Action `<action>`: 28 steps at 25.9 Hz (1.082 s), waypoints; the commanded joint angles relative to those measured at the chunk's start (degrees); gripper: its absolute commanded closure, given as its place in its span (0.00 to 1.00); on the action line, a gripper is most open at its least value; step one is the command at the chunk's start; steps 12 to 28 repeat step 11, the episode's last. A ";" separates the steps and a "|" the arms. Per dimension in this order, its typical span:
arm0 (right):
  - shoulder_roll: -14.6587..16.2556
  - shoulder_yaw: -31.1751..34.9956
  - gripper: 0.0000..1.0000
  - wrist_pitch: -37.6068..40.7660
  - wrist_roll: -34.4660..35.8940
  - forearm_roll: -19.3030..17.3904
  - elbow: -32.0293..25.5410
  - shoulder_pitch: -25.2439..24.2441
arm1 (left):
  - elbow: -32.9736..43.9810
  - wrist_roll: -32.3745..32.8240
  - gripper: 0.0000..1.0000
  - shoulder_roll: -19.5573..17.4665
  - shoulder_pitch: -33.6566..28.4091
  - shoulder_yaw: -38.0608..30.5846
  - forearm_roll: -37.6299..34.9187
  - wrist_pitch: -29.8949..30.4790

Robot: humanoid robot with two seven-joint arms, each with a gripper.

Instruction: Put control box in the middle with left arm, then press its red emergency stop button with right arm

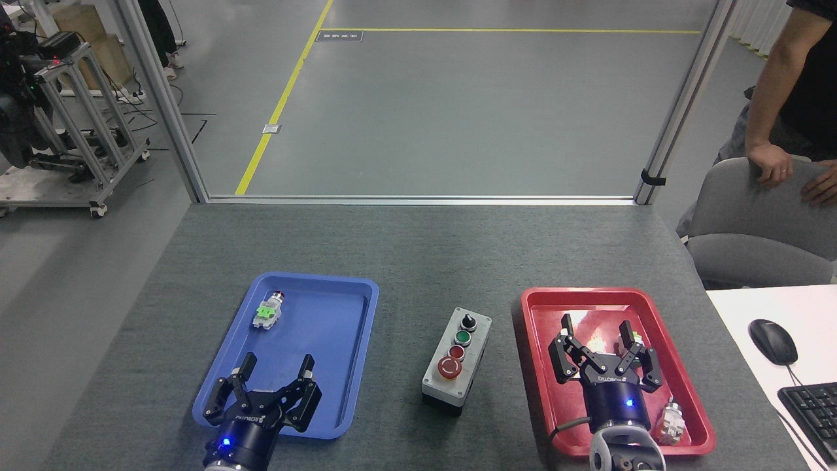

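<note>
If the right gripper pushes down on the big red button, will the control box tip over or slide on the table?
Probably neither. The control box lies flat on its long black base, so a push straight down on the red emergency stop button should not tip it. The felt-like tabletop likely resists sliding. An off-centre, sideways push might turn it slightly.

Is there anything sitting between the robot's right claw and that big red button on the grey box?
Nothing visible. The right gripper hangs open over the red tray, and only the tray's rim and bare tabletop separate it from the red emergency stop button.
</note>
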State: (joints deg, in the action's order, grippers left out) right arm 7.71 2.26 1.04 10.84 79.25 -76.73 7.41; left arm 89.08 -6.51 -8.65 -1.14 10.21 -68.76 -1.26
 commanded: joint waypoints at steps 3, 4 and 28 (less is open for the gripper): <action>-0.23 -0.15 0.00 -0.42 0.06 -0.06 -1.14 -1.43 | -0.93 0.26 0.01 2.06 0.62 0.42 -0.06 0.12; -0.32 -0.15 0.00 -0.42 0.06 0.03 -1.14 -1.52 | -1.01 0.18 0.01 2.15 0.62 0.42 -0.06 0.12; -0.41 -0.15 0.00 -0.25 0.14 -0.15 -1.05 -1.52 | -1.19 0.00 0.01 2.50 0.62 0.42 0.02 0.03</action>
